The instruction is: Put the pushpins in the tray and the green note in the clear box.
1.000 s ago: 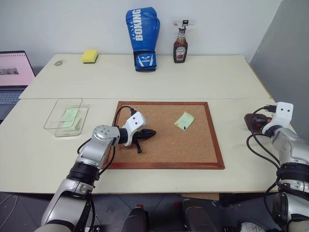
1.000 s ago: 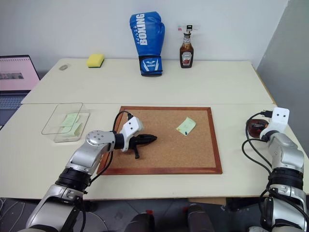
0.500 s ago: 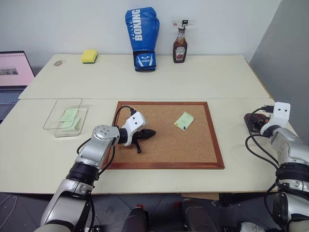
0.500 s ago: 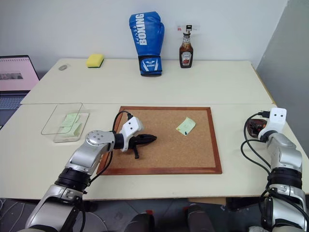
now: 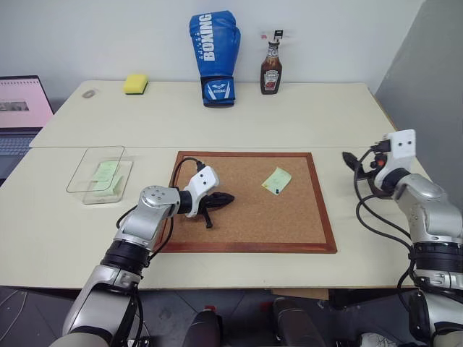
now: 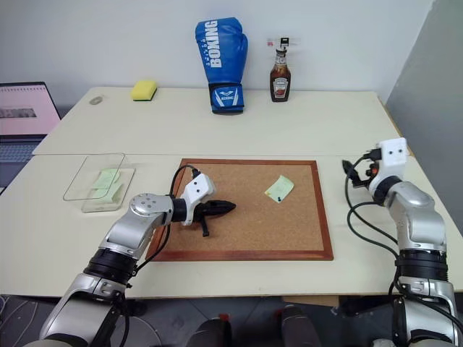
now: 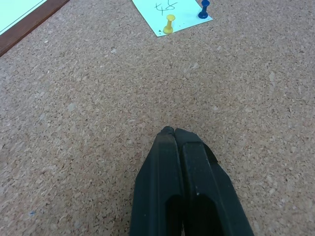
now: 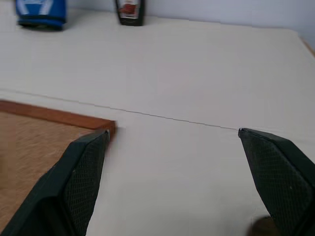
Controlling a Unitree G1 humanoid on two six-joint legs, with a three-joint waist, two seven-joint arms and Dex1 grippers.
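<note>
The green note [image 5: 276, 180] lies on the right half of the corkboard [image 5: 249, 224], held by two pushpins: a yellow one [image 7: 169, 24] and a blue one [image 7: 204, 10]. My left gripper [image 5: 230, 197] is shut and empty, low over the cork to the left of the note. My right gripper [image 8: 173, 132] is wide open with nothing between its fingers, hovering over the table just past the board's far right corner. The clear box [image 5: 101, 173] sits at the left with pale-green papers inside. The tray is hidden behind my right arm.
Along the back of the table stand a blue boxing glove [image 5: 215, 58], a sauce bottle [image 5: 270, 69] and a yellow sponge [image 5: 134, 84]. A laptop [image 5: 18, 116] sits at the far left. A grey wall runs close along the right table edge.
My right gripper has lifted away from the tray at the right table edge, swung left toward the corkboard and opened wide. The left arm has stayed still.
</note>
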